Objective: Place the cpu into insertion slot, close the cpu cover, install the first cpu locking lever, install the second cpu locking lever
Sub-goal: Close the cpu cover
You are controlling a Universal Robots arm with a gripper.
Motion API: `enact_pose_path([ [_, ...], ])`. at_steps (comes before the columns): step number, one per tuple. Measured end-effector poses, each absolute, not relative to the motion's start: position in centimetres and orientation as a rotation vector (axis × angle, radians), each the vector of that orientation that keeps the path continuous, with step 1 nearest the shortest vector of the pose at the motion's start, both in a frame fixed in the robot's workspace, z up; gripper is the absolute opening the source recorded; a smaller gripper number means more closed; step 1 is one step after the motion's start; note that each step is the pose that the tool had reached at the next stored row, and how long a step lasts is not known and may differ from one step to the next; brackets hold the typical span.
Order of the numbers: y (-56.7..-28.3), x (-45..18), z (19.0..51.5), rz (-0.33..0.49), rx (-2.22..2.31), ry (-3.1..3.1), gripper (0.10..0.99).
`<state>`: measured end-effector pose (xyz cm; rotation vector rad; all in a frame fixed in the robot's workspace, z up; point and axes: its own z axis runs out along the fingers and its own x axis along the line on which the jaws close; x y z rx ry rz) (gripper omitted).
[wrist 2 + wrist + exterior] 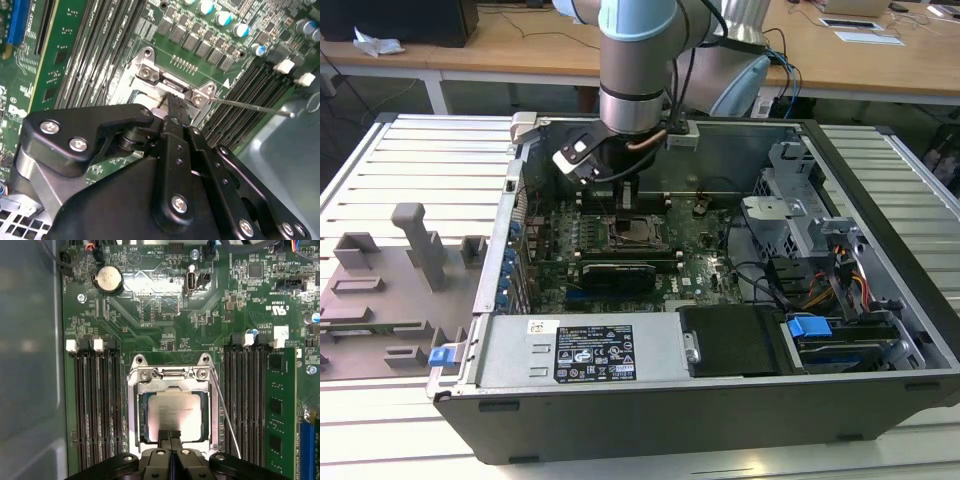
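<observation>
The pincer (170, 436), tips pressed together and holding nothing, sits at the near edge of the cpu (174, 411), probably so it can push rather than grip. The cpu lies flat in the slot (632, 232), with the cover (133, 410) lowered around it. Just beside the cover, a lever (225, 412) slants free, apparently unlatched.

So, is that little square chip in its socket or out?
In. The cpu lies flat and level within the insertion slot's metal surround.
</observation>
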<state>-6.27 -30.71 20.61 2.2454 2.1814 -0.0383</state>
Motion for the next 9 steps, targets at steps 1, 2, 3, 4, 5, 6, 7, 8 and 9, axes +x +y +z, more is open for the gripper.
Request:
enact_pose_path([
  [1, -30.72, -6.28, 20.54, -0.039, 2.245, 2.181, 0.106],
  [2, -30.72, -6.28, 20.49, -0.040, 2.245, 2.181, 0.106],
  [3, -30.72, -6.29, 20.41, -0.041, 2.245, 2.181, 0.106],
  [4, -30.72, -6.29, 20.37, -0.041, 2.245, 2.180, 0.106],
  [5, -30.72, -6.28, 20.36, -0.041, 2.245, 2.180, 0.106],
  [6, -30.71, -6.28, 20.37, -0.041, 2.244, 2.180, 0.106],
  [7, -30.71, -6.28, 20.44, -0.039, 2.244, 2.180, 0.106],
  [8, -30.68, -6.26, 20.60, -0.036, 2.245, 2.181, 0.106],
  [9, -30.70, -6.27, 20.93, -0.038, 2.245, 2.181, 0.106],
])
